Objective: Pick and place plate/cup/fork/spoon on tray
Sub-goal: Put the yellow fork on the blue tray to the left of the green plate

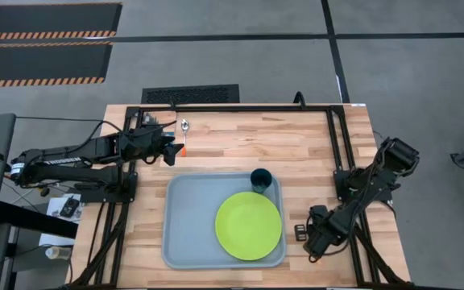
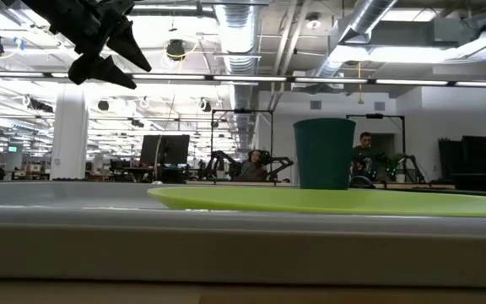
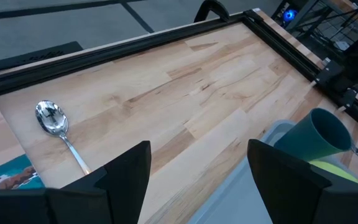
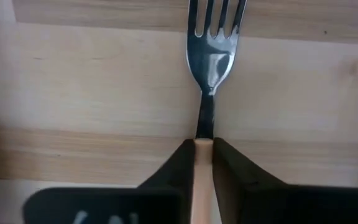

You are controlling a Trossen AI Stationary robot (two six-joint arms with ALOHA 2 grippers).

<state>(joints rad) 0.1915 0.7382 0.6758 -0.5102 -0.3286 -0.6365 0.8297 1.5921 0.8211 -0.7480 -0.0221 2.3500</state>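
In the high view's upper left, the left pincer hangs spread and empty, with the spoon on the surface just beyond its tips, stem running toward the pincer. The tray at centre holds the plate and the cup. At lower right, the right pincer pinches the fork by its orange handle, tines pointing away. No readable writing shows.

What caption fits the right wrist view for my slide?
Right claw shut on the fork by its orange handle, tines lying over the wooden table.
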